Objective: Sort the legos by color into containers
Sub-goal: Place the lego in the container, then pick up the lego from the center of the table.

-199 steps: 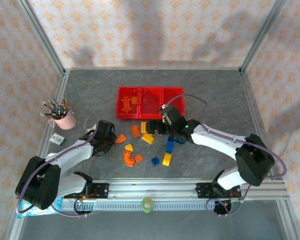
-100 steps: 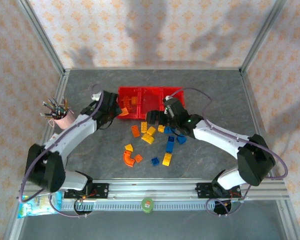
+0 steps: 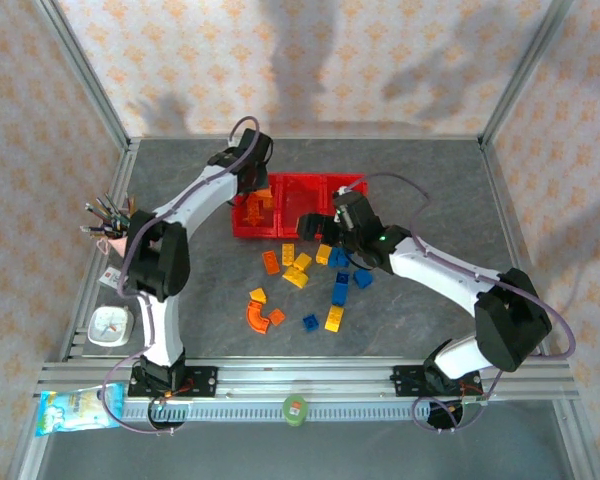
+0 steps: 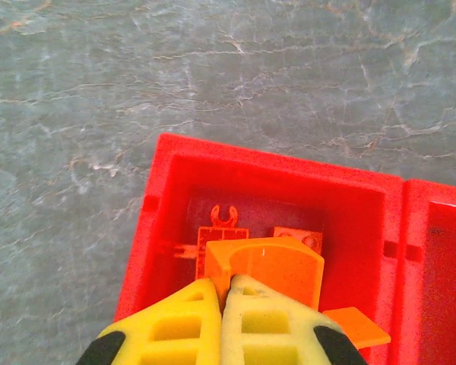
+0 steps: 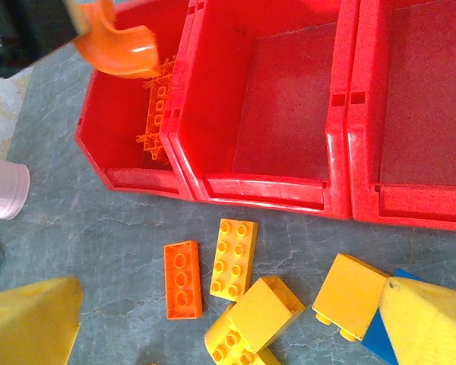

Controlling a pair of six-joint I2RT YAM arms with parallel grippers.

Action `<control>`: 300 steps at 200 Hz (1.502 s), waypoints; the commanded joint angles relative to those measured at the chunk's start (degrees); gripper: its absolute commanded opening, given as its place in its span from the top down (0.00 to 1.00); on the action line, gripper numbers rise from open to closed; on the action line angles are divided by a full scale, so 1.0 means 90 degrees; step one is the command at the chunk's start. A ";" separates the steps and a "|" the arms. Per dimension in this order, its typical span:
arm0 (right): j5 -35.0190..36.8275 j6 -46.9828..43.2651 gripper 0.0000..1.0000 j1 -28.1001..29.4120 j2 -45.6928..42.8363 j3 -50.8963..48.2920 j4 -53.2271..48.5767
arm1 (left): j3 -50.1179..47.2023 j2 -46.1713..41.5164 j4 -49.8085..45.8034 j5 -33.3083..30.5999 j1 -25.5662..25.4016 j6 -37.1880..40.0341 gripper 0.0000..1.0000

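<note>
Left gripper (image 4: pixel 222 293): pinching curved orange brick (image 4: pixel 267 265) above left bin (image 4: pixel 146 236)
Left bin: few orange pieces (image 4: pixel 222 234) inside
Middle bin (image 5: pixel 262 190), right bin (image 5: pixel 418 204): nothing inside yet
Right gripper (image 3: pixel 320 232): spread, holding nothing, over loose legos (image 3: pixel 296 276) beside bins
Progress: early; orange begun, most legos on table (image 3: pixel 430 200), yellow and blue unsorted
</note>
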 commanded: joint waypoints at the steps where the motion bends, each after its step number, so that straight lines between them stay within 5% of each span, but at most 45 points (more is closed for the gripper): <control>1: 0.0174 0.0064 0.00 -0.0044 -0.0196 0.0154 0.0063 | 0.0481 0.0431 -0.0699 -0.0204 0.0046 0.0449 1.00; 18: 0.0182 0.0044 0.00 -0.0054 -0.0215 0.0170 0.0066 | 0.0762 0.0666 -0.0874 -0.0130 0.0046 0.0512 1.00; 87: 0.0114 -0.0033 0.00 -0.0064 -0.0187 0.0316 0.0030 | 0.1014 0.0319 -0.1196 -0.0163 0.0046 0.0597 0.72; 119: 0.0037 -0.0238 0.00 -0.0064 -0.0204 0.0327 -0.0130 | 0.0622 -0.0266 -0.1196 -0.0060 0.0035 0.0485 0.69; 164: -0.0174 -0.0386 0.00 -0.0064 -0.0300 0.0008 -0.0289 | -0.1125 -0.1724 -0.0510 0.0501 -0.0156 -0.0077 0.66; 207: -0.0260 -0.0262 0.00 0.0047 -0.0314 -0.0550 -0.0050 | -0.2803 -0.2790 -0.0020 0.0552 -0.0735 -0.0916 0.51; 300: -0.0116 -0.0101 0.00 0.0268 -0.0313 -0.0981 0.0277 | -0.4817 -0.3175 0.1466 0.0757 -0.1525 -0.2611 0.29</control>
